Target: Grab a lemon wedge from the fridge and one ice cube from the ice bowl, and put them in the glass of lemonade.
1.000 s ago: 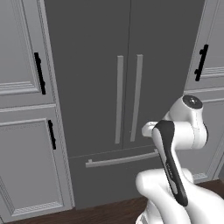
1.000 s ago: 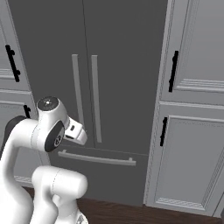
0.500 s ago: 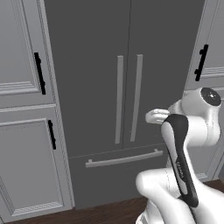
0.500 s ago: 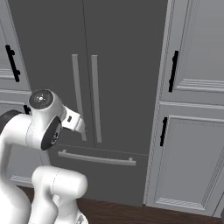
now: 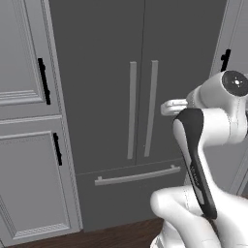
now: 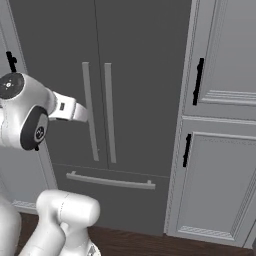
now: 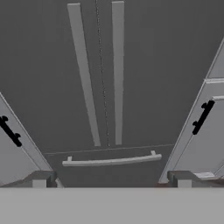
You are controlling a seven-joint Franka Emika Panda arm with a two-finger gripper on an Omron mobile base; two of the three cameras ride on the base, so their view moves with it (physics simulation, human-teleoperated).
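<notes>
The fridge stands straight ahead with both doors shut, a dark grey unit also seen in the right base view and the hand view. Two long silver door handles run down its middle seam, and a drawer handle lies below them. My gripper is open and empty, pointing at the doors from a short distance; its fingertips touch nothing. The lemon wedge is hidden behind the shut doors. The ice cube, ice bowl and glass of lemonade are out of view.
Light grey panelled cabinets with black handles flank the fridge: on its left and on its right. A dark wooden floor runs along the bottom. My own white arm fills the lower right of the left base view.
The arm's upper joint has lifted and swung outward, and the hand now reaches forward toward the fridge doors. The jaws stayed open; the fridge is unchanged.
</notes>
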